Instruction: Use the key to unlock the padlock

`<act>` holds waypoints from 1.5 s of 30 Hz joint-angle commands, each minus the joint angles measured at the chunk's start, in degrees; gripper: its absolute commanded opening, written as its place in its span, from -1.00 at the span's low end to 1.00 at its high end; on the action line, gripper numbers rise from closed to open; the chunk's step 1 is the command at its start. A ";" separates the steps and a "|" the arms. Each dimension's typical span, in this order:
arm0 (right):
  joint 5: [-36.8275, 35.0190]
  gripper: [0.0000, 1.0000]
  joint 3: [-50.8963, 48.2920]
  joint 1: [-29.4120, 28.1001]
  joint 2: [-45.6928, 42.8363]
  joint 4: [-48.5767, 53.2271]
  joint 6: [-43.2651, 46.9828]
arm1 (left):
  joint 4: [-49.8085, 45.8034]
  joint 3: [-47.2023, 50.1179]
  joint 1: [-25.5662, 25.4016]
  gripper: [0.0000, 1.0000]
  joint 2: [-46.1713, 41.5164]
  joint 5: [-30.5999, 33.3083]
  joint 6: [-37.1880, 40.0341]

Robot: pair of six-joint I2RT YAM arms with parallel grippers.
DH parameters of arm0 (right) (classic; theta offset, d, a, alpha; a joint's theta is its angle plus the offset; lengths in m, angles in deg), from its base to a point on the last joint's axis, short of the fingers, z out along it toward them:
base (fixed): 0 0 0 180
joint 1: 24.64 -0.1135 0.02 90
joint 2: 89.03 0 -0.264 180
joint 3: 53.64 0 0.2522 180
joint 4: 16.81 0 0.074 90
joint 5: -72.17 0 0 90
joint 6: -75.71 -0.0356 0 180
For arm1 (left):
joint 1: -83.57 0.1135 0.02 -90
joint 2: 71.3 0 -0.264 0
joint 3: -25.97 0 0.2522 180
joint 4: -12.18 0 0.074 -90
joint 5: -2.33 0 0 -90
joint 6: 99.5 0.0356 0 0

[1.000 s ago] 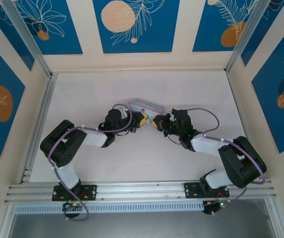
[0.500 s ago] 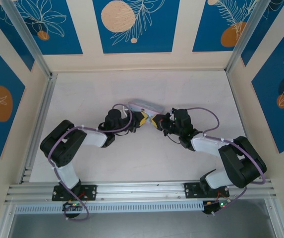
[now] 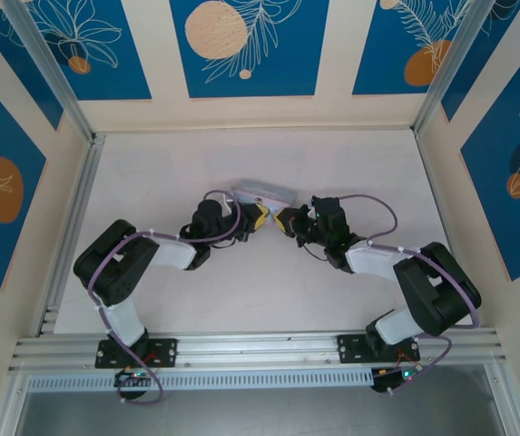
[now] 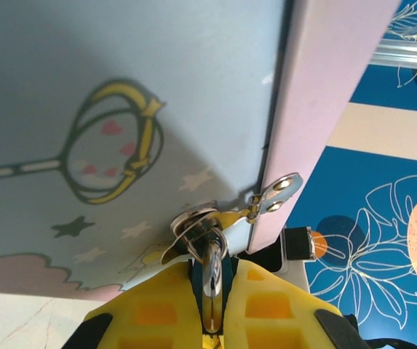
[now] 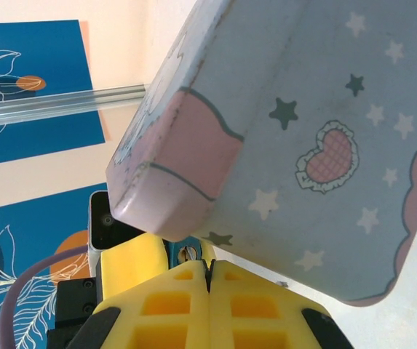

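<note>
Left pincer clenched on padlock at the tin box's hasp; right pincer clenched, key not discernible. Padlock seemingly locked; unlocking outstanding.

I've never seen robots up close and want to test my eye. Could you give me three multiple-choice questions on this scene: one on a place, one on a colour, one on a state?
1. Where is the tin box seen from above?
A) beside the arm bases
B) just beyond the tips of the left gripper and right gripper
C) against the far wall

2. What colour are the gripper fingers?
A) red
B) green
C) yellow

3. How is the left gripper?
A) closed on the padlock
B) wide open
C) gripping a cable

Answers:
1 B, the top view shows both tips meeting just short of the box.
2 C, both wrist views show yellow.
3 A, its fingers squeeze the lock's metal loop below the clasp.
</note>
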 commanded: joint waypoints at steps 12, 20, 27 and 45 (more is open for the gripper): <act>4.95 -1.00 6.76 -0.54 4.40 -5.81 10.81 | 4.46 -1.48 -2.79 -1.00 -0.02 -3.84 -0.56; 10.04 -1.00 7.82 2.74 5.40 -4.24 18.80 | 3.01 -0.77 -2.82 -1.00 -1.26 -4.03 0.50; 14.70 -1.00 9.52 4.14 7.37 -4.81 18.92 | 2.93 -0.68 -2.83 -1.00 -1.26 -4.15 0.80; 16.45 -1.00 8.99 2.82 14.68 -20.05 -7.22 | 2.96 -0.43 -2.86 -1.00 -1.28 -3.89 0.84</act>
